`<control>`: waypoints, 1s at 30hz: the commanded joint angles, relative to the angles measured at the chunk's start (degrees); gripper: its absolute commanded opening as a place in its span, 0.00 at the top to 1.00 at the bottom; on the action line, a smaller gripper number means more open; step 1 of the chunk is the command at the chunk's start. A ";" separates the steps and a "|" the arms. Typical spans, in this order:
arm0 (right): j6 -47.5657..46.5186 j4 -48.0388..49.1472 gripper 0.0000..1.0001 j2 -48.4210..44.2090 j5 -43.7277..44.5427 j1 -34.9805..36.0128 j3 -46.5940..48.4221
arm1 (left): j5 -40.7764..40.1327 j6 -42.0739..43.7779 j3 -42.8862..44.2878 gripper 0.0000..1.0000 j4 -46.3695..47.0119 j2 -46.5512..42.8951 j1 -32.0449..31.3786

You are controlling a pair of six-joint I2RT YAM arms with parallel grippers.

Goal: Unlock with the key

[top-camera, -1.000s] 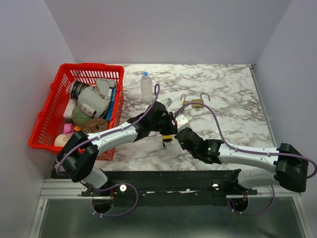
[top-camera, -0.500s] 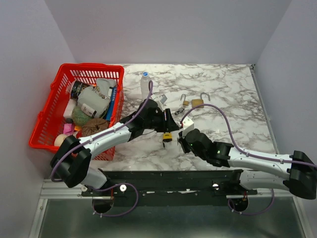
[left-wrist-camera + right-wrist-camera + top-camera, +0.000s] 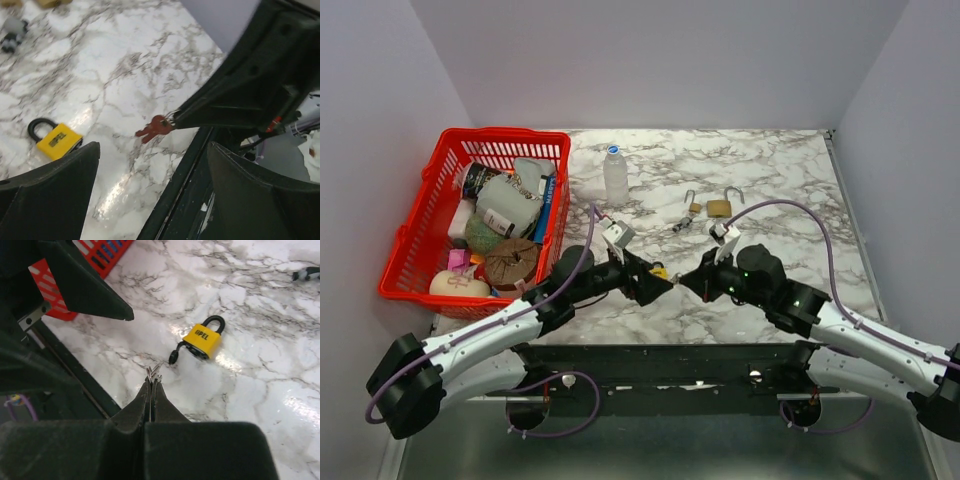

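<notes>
Standing over the bench, I see the yellow padlock (image 3: 202,339) lying flat on the marble table (image 3: 260,385), label up, between the two arms and touched by neither. The left claw (image 3: 153,150) gapes wide with nothing in it and hovers near the lock. The right claw (image 3: 151,385) is pinched tight on the red key (image 3: 155,127), which pokes out past its fingertips a little way from the lock. From here it looks gripped at the ring end, though the fingers hide the exact hold. The shackle appears seated, so I'd say the lock is not yet open. A small black tab (image 3: 174,357) hangs at the keyhole end, possibly a dust cover.

The worry is plain. With the lock loose on slick stone and nothing bracing it, a push from the key would likely shove or spin it away instead of entering. A key held by its ring could also swivel off line, and that tab may block the slot.
</notes>
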 commanded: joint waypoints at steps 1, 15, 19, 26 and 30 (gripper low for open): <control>5.88 -2.28 0.99 -1.26 -8.72 -1.16 2.60 | -1.74 11.07 -1.21 0.05 6.80 -2.28 -5.10; 9.14 -2.72 0.99 -3.20 -14.09 -2.83 4.19 | -6.22 17.59 3.10 0.27 1.08 0.62 -11.17; 9.41 -2.81 0.99 -3.37 -13.92 -3.10 3.84 | -7.80 17.59 3.72 0.46 -1.38 0.62 -11.79; 9.41 -3.25 0.99 -3.37 -13.39 -3.89 3.75 | -7.90 16.45 3.54 0.66 -3.49 -0.96 -12.58; 9.32 -3.52 0.99 -3.20 -13.39 -4.24 3.84 | -7.11 16.09 4.42 0.78 -6.04 -1.40 -13.37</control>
